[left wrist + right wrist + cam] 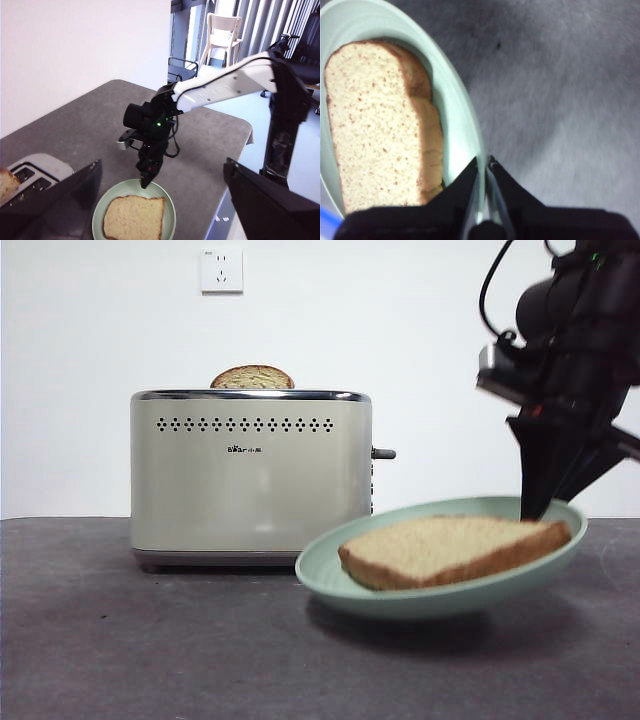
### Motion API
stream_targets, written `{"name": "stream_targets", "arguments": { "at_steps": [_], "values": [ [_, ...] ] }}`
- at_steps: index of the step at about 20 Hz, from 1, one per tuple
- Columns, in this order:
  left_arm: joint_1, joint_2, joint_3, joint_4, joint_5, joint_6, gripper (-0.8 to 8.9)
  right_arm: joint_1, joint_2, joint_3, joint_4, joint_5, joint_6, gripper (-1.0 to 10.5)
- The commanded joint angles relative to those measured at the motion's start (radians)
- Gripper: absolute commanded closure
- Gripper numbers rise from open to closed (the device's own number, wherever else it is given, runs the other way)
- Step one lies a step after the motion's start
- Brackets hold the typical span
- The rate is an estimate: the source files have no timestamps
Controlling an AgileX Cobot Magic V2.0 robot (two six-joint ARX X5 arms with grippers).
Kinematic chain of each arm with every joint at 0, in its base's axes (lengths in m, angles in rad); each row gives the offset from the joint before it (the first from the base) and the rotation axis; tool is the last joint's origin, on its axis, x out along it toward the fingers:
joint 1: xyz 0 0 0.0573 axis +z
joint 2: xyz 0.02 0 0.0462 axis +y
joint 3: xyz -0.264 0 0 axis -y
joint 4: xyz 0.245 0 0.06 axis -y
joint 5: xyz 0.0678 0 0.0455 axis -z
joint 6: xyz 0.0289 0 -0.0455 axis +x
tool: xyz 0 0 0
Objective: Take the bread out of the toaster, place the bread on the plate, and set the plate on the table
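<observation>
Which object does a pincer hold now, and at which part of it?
The right pincer holds the plate by its rim, bread lying on it. The left pincer is open and holds nothing.

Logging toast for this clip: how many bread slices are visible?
2. One slice of bread lies flat on the plate, which the right gripper holds by its rim above the table. The second slice pokes from the toaster. More may sit hidden inside.
</observation>
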Motion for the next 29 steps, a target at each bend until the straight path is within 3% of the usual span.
{"name": "stream_targets", "arguments": {
  "at_steps": [1, 8, 10, 14, 18, 21, 26, 29],
  "values": [
    [-0.003, -0.014, 0.0, -0.014, -0.003, 0.012, 4.06, 0.001, 0.046, -0.003, 0.024, -0.013, -0.008, 9.6],
    [-0.003, -0.018, 0.0, -0.035, -0.003, 0.012, 4.06, 0.001, 0.142, -0.003, 0.052, -0.007, -0.008, 9.6],
    [-0.003, -0.018, 0.0, -0.037, -0.003, 0.012, 4.06, -0.001, 0.142, -0.003, 0.069, -0.003, -0.008, 9.3],
    [-0.003, -0.018, 0.0, -0.042, -0.003, 0.012, 4.06, -0.01, 0.141, -0.003, 0.071, 0.059, 0.001, 7.3],
    [-0.003, -0.018, -0.001, -0.04, -0.014, 0.013, 4.07, -0.025, 0.117, 0.0, 0.064, 0.065, 0.037, 7.2],
    [-0.003, -0.017, -0.001, -0.041, -0.136, 0.04, 4.08, -0.024, 0.001, 0.011, 0.064, 0.061, 0.038, 7.2],
    [-0.003, -0.008, -0.027, -0.047, -0.32, 0.077, 4.09, -0.002, -0.296, 0.029, 0.073, -0.015, 0.053, 7.2],
    [-0.003, -0.051, -0.2, 0.087, -0.516, 0.084, 4.09, 0.027, -0.449, 0.029, 0.076, -0.026, 0.076, 7.2]
  ]
}}
